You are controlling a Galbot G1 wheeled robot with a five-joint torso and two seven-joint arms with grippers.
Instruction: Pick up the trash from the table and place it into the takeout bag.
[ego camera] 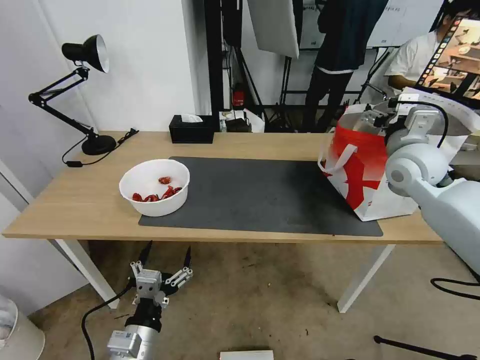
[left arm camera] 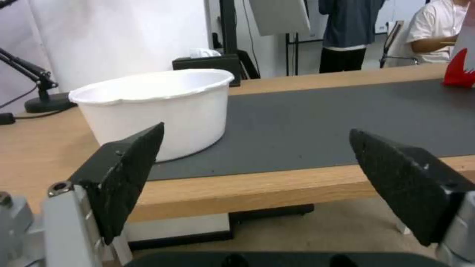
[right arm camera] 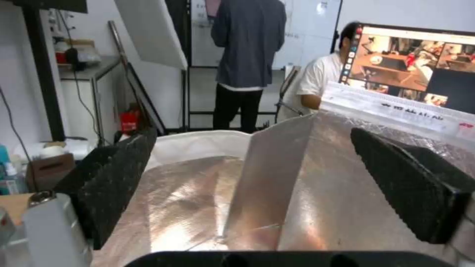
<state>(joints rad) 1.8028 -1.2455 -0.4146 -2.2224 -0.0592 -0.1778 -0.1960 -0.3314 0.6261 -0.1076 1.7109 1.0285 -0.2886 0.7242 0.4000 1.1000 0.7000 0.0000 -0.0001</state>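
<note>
A white bowl (ego camera: 155, 187) holding red scraps (ego camera: 161, 193) stands at the left end of the dark grey mat (ego camera: 260, 195) on the light-wood table (ego camera: 75, 200). My left gripper (ego camera: 168, 248) is open and empty in front of the table's front edge, higher than the table top. In the left wrist view this gripper (left arm camera: 256, 130) faces the bowl (left arm camera: 163, 107) from a short way off. The white and red takeout bag (ego camera: 360, 175) stands at the table's right end. My right gripper (right arm camera: 252, 132) is open and empty over the bag's silver foil lining (right arm camera: 198, 196).
A black desk lamp (ego camera: 85, 55) and a black tissue box (ego camera: 191, 131) stand along the table's back edge. White table legs (ego camera: 362, 280) flank the floor in front. A white bin (ego camera: 15, 330) sits at the lower left. People stand behind the table.
</note>
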